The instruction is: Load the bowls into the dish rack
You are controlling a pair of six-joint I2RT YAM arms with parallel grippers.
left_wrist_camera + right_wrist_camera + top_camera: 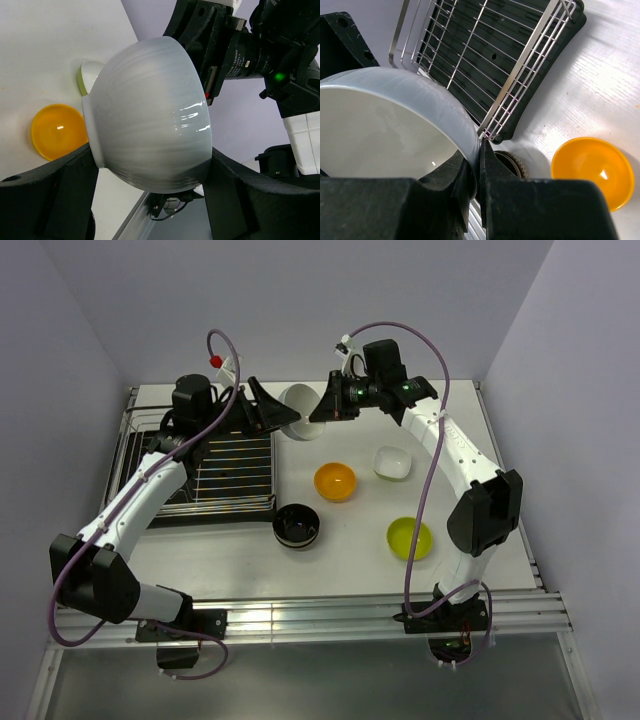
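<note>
1. The white bowl (300, 412) hangs on edge in the air near the far edge of the table (350, 570). It is just beside the dish rack (215, 455), which sits in the far left corner and carries no bowl yet.
2. The right fingers (535, 210) are clamped on its rim, one inside and one outside. The left fingers (50, 195) stand wide apart, one at the foot and one at the rim; we cannot tell whether they press on it.
3. On the table to the right of the rack lie the orange bowl (335, 481), the second white bowl (392, 462), the lime bowl (410, 538) and the black bowl (296, 526).
4. Risk, as we judge it: if the right fingers let go before the left ones grip firmly, the glossy curved wall could slip and the bowl drop onto the rack's edge.
5. If both arms pull while clamped, the thin rim pinch may twist loose. The wrists are also close enough to knock together.
6. Writing: a small printed label (235, 52) shows on the right wrist, too small to read. We see no marks on the bowls.
</note>
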